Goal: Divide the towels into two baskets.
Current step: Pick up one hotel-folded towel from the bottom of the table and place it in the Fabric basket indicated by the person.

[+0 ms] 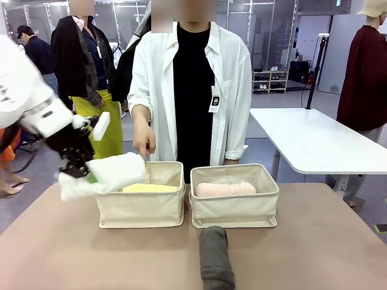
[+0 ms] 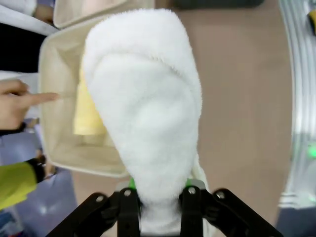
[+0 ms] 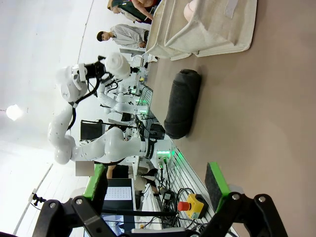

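**White terry clamped at one end, basket just ahead**

We see the left gripper shut hard on one end of the white towel, its green pads pressed into the pile on either side. From the grip the roll runs out sideways from the fingers, so its long axis crosses the gripper's own line.

In the front view the left gripper holds the white towel nearly level. The free end reaches the upper left corner of the left basket. That basket lies to the robot's right of the grip, and its long side runs roughly the same way as the roll. The yellow towel already lies lengthwise inside it, parallel to the held one. We judge that a short carry along that same axis would bring the roll over the opening.

The left arm comes down from the upper left, wrist bent, fingers aimed mostly down and slightly right.

A person's hand rests at the far rim of the left basket, one finger pointing into it.

Farther out, the pink towel sits in the right basket. The grey towel lies on the table in front of that basket, its end toward us. It lies nearer the right arm's side. The right gripper has its jaws apart and empty, well clear of the grey towel.
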